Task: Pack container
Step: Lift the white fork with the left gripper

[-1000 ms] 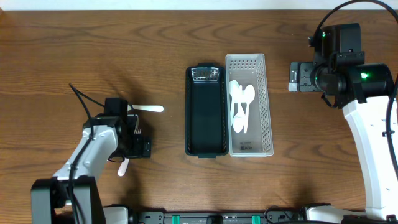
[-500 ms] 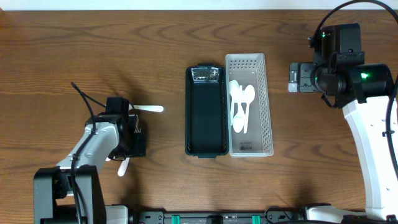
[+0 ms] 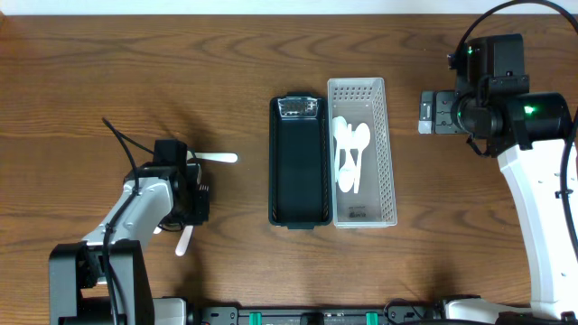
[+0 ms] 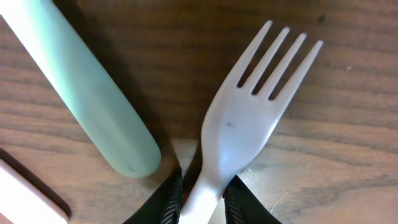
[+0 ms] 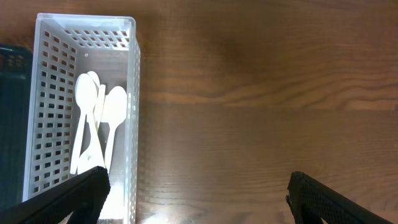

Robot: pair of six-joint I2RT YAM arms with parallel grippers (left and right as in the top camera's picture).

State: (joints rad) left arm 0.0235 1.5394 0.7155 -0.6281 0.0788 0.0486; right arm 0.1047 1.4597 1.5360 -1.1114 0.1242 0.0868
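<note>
In the left wrist view a white plastic fork (image 4: 242, 124) lies on the wood, tines pointing away. My left gripper (image 4: 202, 190) is closing on its neck, one black finger on each side. A pale mint utensil handle (image 4: 81, 93) lies just left of it. Overhead, the left gripper (image 3: 194, 203) sits at the table's left, and the fork's handle (image 3: 184, 239) sticks out below it. The black container (image 3: 299, 194) stands mid-table. Beside it, the white perforated basket (image 3: 386, 153) holds white spoons (image 3: 350, 153). My right gripper (image 5: 199, 199) hangs open over bare wood, right of the basket (image 5: 134, 93).
Another pale utensil (image 3: 217, 158) lies on the table just above the left gripper. A pink-white edge (image 4: 18, 193) shows at the lower left of the left wrist view. A clear item (image 3: 299, 106) sits at the black container's far end.
The left gripper's jaws are coming together round the fork's neck. The fork's handle has shifted slightly to the right. The right arm has not moved.
</note>
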